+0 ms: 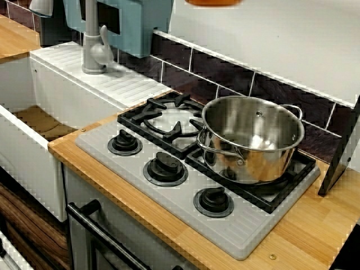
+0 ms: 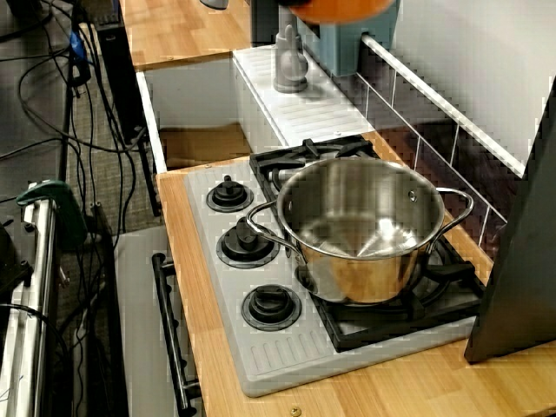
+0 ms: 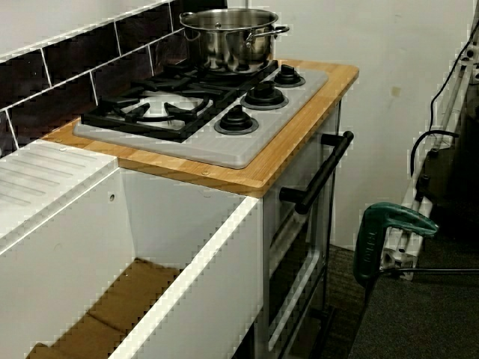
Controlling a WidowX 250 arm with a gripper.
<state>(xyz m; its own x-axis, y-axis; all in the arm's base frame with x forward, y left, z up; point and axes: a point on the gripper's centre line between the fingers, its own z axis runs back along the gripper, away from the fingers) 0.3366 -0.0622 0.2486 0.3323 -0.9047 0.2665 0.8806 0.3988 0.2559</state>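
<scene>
In the view across the stove from the front, a shiny, round, two-handled stainless-steel pot (image 1: 253,140) stands upright, seemingly empty, on the burner farther from the sink. It rests on a black matte grate (image 1: 169,126) set in a grey ribbed plastic cooktop (image 1: 225,233), which has three round black knobs (image 1: 165,167) along its near edge. The cooktop is let into a pale wooden bench (image 1: 315,225), with a white sink (image 1: 28,157) and a grey tap (image 1: 93,50) to the left and glossy dark tiles (image 1: 225,70) behind. No end effector shows in any view, so I cannot tell whether it is open or closed. Nothing touches the pot, and I judge that no grasp of it is under way. In the higher view from the knob side, the pot (image 2: 365,252) mirrors the grate in its polished wall, and a flat black slab (image 2: 521,252) leans near it. A hold on the pot would, in my judgement, call for pinching the thin rim or a loop handle, since the smooth curved wall offers little. In the low view from the sink end, the pot (image 3: 228,41) sits at the bench's far end, well apart from a green clamp (image 3: 389,232).
</scene>
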